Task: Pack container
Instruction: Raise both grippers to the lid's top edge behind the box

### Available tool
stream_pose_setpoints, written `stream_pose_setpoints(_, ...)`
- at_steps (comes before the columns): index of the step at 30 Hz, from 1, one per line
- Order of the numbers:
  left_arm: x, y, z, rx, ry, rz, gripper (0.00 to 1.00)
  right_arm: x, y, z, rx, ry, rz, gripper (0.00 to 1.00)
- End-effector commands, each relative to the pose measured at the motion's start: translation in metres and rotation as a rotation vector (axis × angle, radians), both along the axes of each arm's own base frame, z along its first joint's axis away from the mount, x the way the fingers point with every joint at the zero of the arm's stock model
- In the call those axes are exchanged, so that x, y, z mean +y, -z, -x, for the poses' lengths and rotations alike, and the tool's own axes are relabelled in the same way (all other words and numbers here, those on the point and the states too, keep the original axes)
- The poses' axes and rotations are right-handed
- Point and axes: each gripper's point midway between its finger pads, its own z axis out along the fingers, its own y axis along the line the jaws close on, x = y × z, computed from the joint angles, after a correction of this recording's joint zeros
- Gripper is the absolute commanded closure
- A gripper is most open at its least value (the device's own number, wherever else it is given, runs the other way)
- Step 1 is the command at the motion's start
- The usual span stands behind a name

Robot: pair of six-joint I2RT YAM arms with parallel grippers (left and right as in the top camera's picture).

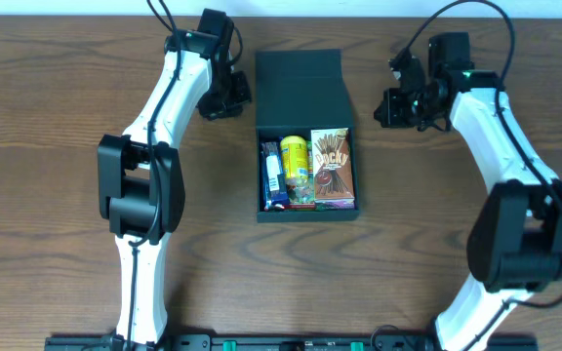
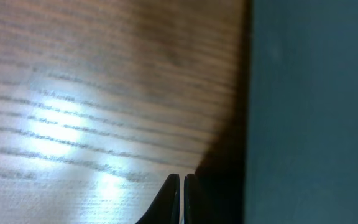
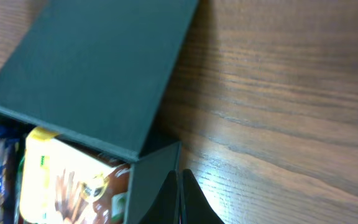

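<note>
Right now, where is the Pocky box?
In the overhead view, the Pocky box lies inside the open container, against its right wall, with a yellow pack just left of it.

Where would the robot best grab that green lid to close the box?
Probably the free far edge of the lid, reached from the far side. It lies folded back and open on the table, hinged to the box, so only that thin edge can swing up.

Overhead looks straight down on the table (image 1: 57, 78); both close, low wrist views flank, apparently, the same container (image 1: 299, 88).
</note>
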Motion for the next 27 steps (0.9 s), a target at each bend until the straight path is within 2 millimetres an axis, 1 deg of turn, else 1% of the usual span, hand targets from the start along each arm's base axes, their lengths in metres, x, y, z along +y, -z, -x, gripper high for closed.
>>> stream_pose_setpoints(1,-0.001,0.002,-0.002,-0.003,-0.006,0.013,0.94,0.012,0.029,0.001,0.089,0.016,-0.095,0.99)
stream_pose_setpoints(3,-0.003,0.009,-0.004,0.008,-0.016,0.035,0.95,0.020,0.038,-0.004,0.096,0.008,-0.160,0.99)
stream_pose_setpoints(7,-0.015,0.022,-0.010,0.029,-0.037,0.117,0.94,0.032,0.049,-0.013,0.094,0.002,-0.247,0.99)
stream_pose_setpoints(10,-0.017,0.034,-0.013,0.058,-0.089,0.153,0.94,0.036,0.060,-0.021,0.105,0.029,-0.292,0.99)
stream_pose_setpoints(12,-0.020,0.040,-0.012,0.086,-0.095,0.193,0.95,0.042,0.063,-0.024,0.105,0.025,-0.334,0.99)
stream_pose_setpoints(15,-0.018,0.051,-0.013,0.111,-0.119,0.220,0.94,0.046,0.067,-0.029,0.096,0.020,-0.366,0.99)
stream_pose_setpoints(19,-0.027,0.049,-0.025,0.084,-0.113,0.308,0.95,0.050,0.070,-0.033,0.098,0.031,-0.406,0.99)
stream_pose_setpoints(23,-0.032,0.046,-0.032,0.058,-0.107,0.343,0.94,0.055,0.073,-0.036,0.104,0.029,-0.459,0.99)
stream_pose_setpoints(27,-0.041,0.039,-0.038,0.030,-0.087,0.402,0.95,0.063,0.065,-0.040,0.076,-0.008,-0.523,0.99)
